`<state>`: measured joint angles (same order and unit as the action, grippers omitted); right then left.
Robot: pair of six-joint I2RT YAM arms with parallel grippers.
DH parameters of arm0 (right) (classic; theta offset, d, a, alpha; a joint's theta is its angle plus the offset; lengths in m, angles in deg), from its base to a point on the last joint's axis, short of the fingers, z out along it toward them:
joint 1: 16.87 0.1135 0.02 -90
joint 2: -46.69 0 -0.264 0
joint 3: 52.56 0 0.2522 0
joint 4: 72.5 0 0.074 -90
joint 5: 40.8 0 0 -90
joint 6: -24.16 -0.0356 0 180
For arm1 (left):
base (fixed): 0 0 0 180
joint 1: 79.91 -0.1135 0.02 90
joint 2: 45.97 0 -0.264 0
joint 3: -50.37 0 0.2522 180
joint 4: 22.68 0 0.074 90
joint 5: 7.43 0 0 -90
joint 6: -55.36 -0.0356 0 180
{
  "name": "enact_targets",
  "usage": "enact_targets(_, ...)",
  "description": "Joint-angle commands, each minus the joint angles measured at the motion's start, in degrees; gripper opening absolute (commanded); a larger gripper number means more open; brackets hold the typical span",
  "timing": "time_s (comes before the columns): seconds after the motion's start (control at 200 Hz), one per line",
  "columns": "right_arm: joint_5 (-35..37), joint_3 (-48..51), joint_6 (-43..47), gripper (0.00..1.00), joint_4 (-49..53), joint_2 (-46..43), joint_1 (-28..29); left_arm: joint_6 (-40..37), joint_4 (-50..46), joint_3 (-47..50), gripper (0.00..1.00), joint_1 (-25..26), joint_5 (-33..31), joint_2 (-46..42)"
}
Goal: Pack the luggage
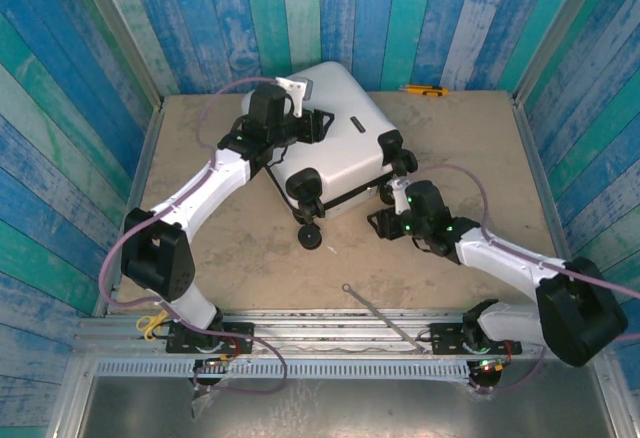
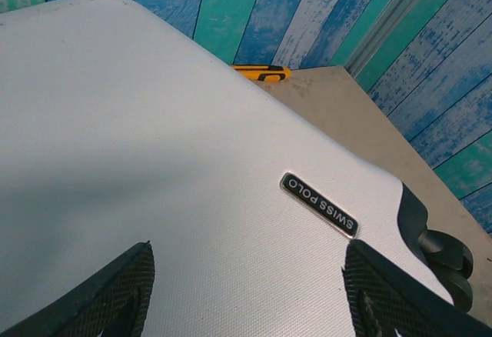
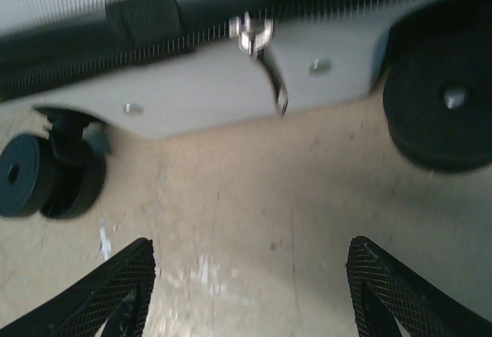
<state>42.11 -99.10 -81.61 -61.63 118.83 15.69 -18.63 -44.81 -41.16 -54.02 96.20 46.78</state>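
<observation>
1. Hidden: the suitcase (image 1: 330, 128) lies shut and flat, lid down, so its inside cannot be seen. The left arm covers part of its top in the overhead view.
2. The right wrist view is blurred. The suitcase's wheel edge (image 3: 231, 83) can be made out, with a zipper pull (image 3: 250, 33) hanging from the zip line. One wheel (image 3: 442, 114) is cut off at the right, and another wheel (image 3: 46, 175) sits at the left.
3. A yellow object (image 2: 261, 71) lies behind the suitcase's far edge, half hidden by the shell. I cannot tell what it is.
4. Surface: a tan table (image 1: 480, 158) is under the suitcase, with scuffs just before the wheels. Blue and green plank walls (image 1: 400, 8) rise behind and on both sides of the suitcase.
5. The white shell (image 2: 154, 160) carries a small black badge (image 2: 319, 204) reading SWISS POLO.
6. The left gripper (image 2: 246, 291) is over the suitcase's top with its fingers spread and nothing between them. I cannot tell whether it touches the shell.
7. The right gripper (image 3: 246, 291) is low over the table just before the suitcase's wheel edge. Its fingers are spread and it holds nothing.
</observation>
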Motion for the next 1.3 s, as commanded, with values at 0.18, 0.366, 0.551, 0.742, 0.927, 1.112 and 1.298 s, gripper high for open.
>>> enact_targets(0.18,1.16,-8.38,-0.03,0.72,1.75,-1.51,-3.66,-5.12,1.89,6.59,0.64,3.89,-3.36,-11.13)
enact_targets(0.366,-3.76,-14.23,5.7,0.71,13.63,-8.73,-4.36,-2.69,1.45,9.45,0.51,10.48,-2.12,-15.16)
enact_targets(0.551,8.55,-13.42,2.31,0.72,20.96,-20.78,-5.44,0.43,-6.79,7.29,0.37,20.2,-8.23,-10.35)
enact_targets(0.742,10.99,-9.36,-2.89,0.65,24.61,-29.04,-14.89,5.96,-4.48,8.58,0.32,23.56,-9.32,-3.71)
enact_targets(0.927,-0.76,-9.26,-2.27,0.64,26.37,-25.31,-23.76,7.74,-4.14,3.1,0.31,24.56,-10.36,5.67)
enact_targets(1.112,-2.15,-8.46,-1.64,0.64,26.19,-26.35,-24.72,13.35,-4.65,-4.79,0.32,24.82,-18.6,16.31)
enact_targets(1.298,-2.38,-6.97,-0.63,0.64,26.27,-28.53,-25.73,19.8,4.39,-5.42,0.28,25.51,-19.34,24.59)
